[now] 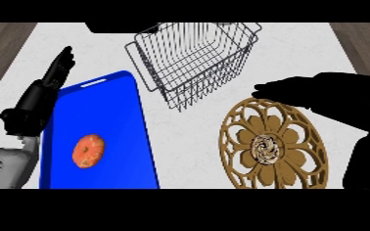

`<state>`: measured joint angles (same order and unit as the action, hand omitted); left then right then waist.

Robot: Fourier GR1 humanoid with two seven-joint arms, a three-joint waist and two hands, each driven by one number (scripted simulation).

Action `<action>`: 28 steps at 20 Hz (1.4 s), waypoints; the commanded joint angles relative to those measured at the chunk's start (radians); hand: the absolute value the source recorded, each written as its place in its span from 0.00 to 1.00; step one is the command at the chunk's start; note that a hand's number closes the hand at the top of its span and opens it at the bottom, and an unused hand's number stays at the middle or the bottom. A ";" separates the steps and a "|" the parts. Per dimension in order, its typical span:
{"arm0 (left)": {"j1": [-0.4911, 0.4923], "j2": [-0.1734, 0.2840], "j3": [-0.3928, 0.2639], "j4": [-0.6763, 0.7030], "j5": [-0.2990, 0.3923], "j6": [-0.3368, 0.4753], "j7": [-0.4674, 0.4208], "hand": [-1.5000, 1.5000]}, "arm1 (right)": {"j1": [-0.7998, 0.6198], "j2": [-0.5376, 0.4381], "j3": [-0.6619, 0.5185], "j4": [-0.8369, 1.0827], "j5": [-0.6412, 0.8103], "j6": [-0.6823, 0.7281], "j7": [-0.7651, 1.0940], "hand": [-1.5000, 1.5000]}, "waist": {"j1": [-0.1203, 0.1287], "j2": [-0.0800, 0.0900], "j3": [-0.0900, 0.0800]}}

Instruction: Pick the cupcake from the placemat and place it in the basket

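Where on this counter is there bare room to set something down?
Bare counter lies between the blue tray and the placemat, below the basket, and at upper right beyond the basket. It is crowded where the right hand overhangs the placemat's top edge.

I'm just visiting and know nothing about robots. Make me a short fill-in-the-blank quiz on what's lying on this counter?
1. The cupcake sits at the middle of the round, gold-brown ____.
2. The wire basket holds ____.
3. The orange donut lies on the ____ tray.
4. The right hand hovers open above the placemat's far rim, while the ____ hand rests by the tray.

Missing words: placemat; nothing; blue; left
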<state>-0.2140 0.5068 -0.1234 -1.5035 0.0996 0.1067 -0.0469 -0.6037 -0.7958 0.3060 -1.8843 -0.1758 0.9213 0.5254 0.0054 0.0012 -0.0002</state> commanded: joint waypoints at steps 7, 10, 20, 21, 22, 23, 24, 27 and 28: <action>0.033 -0.020 0.012 -0.139 -0.032 -0.016 0.104 0.50 | 0.068 0.120 0.116 0.098 0.349 0.059 -0.131 0.00 | 0.009 0.000 0.001; -0.019 -0.044 0.042 -0.027 -0.033 -0.044 0.062 0.50 | 0.115 0.100 0.121 0.101 0.458 0.058 -0.219 0.00 | -0.002 0.002 0.001; 0.073 -0.097 0.077 -0.065 -0.113 -0.062 0.008 0.50 | 0.191 0.171 0.120 0.225 0.725 -0.067 -0.473 0.00 | 0.000 -0.001 0.000; 0.034 -0.096 0.098 -0.027 -0.106 -0.087 0.003 0.50 | 0.211 0.190 0.110 0.200 0.734 -0.062 -0.455 0.00 | -0.003 -0.001 0.000; 0.048 -0.091 0.091 -0.052 -0.119 -0.090 0.020 0.50 | 0.224 0.146 0.098 0.237 0.758 -0.086 -0.542 0.00 | -0.002 -0.001 0.000; -0.032 -0.095 0.114 0.011 -0.104 -0.102 0.033 0.50 | 0.250 0.204 0.124 0.144 0.759 -0.073 -0.445 0.00 | -0.008 -0.001 0.000; 0.105 -0.097 0.099 -0.087 -0.104 -0.106 0.008 0.50 | 0.241 0.121 0.086 0.198 0.781 -0.098 -0.580 0.00 | 0.000 -0.002 0.001; 0.000 -0.134 0.118 -0.027 -0.120 -0.106 0.038 0.50 | 0.243 0.225 0.104 0.238 0.850 -0.113 -0.537 0.00 | -0.004 -0.001 0.000; 0.019 -0.149 0.104 0.008 -0.170 -0.091 -0.007 0.50 | 0.257 0.212 0.074 0.196 0.839 -0.077 -0.546 0.00 | -0.006 -0.001 0.000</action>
<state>-0.1820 0.3929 -0.0190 -1.5392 -0.0225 0.0127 -0.0294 -0.3662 -0.6116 0.4058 -1.6826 0.6182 0.8353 0.0081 0.0019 0.0003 0.0003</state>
